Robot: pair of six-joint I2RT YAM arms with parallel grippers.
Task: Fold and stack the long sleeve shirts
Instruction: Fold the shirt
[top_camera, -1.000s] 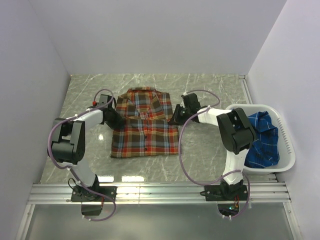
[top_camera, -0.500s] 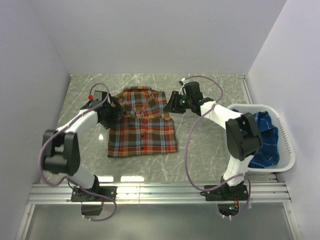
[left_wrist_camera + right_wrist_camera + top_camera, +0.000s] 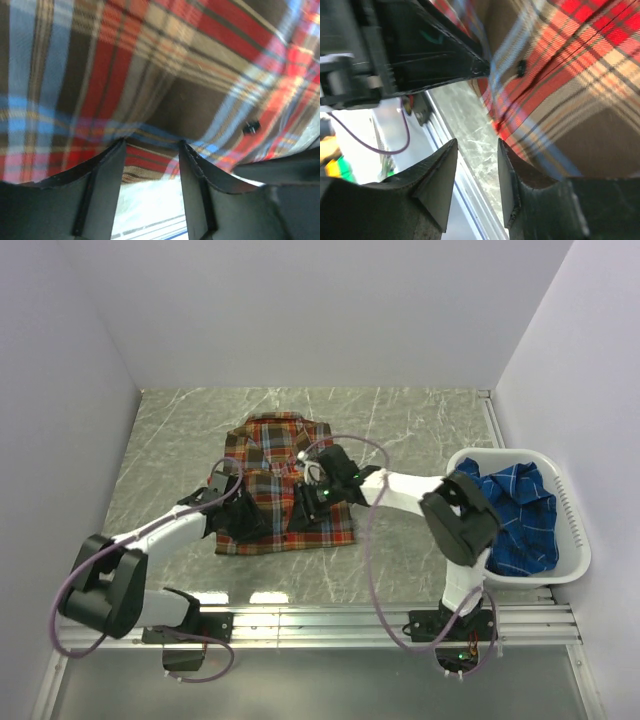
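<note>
Top view: red-orange plaid shirt (image 3: pixel 272 455) lies flat mid-table (image 3: pixel 400 430), collar at the far end, sleeves folded in; blue shirt (image 3: pixel 515 510) sits bunched in the white basket (image 3: pixel 572 525) at the right, well apart from the red one. Both arms reach over the near half of the red shirt; left gripper (image 3: pixel 243 522) is near its near-left corner, right gripper (image 3: pixel 308 506) just beside it toward the middle; finger state unreadable from up here.

Left wrist view fills that in: fingers (image 3: pixel 102 187) spread, bare table showing in the gap, shirt hem right at the fingertips; contact with the cloth: cannot tell; a dark button (image 3: pixel 251 127) shows to the right, not resolvable from above.

Right wrist view: fingers (image 3: pixel 437 185) also spread over bare marble at the hem edge, nothing pinched; the left arm's black gripper body fills the upper left, close by. Neither wrist view shows the basket or the blue shirt.
</note>
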